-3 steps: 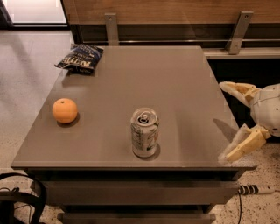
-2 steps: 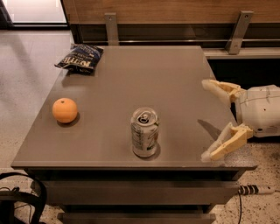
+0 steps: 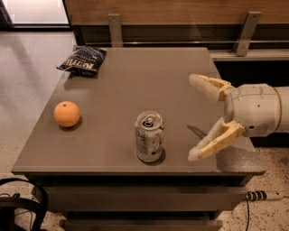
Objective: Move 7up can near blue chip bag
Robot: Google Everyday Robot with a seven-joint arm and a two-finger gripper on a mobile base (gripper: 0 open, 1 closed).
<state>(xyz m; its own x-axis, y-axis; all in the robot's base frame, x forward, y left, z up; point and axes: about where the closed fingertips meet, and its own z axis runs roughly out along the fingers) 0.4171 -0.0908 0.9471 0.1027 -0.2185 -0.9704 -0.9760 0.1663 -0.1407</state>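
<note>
Nearest the camera: a black cable loop (image 3: 20,200) lies on the floor by the front left corner of the table (image 3: 135,81). No bearing on the task.

7up can (image 3: 149,136) stands upright close to the table's front edge, a little right of centre, pull-tab up. Nothing touches it.

Gripper (image 3: 194,118) hovers to the right of the can, near it but clearly apart, low over the tabletop. Fingers spread wide, one toward the back and one toward the front edge, nothing between them. The gap looks wider than the can, and the opening faces the can. Judged to be posed for a sideways grasp round the can's body, which would suit an upright can better than coming down on the tab.

Orange (image 3: 67,113) sits well left of the can, near the left edge. Probably a bystander, though it lies roughly beside a straight path from the can to the bag.

Blue chip bag (image 3: 82,61) lies flat and wrinkled at the far left corner, partly overhanging the edge. Can and bag are well apart, so the move is not yet done.

Beyond the table: a wooden wall panel (image 3: 180,11).
</note>
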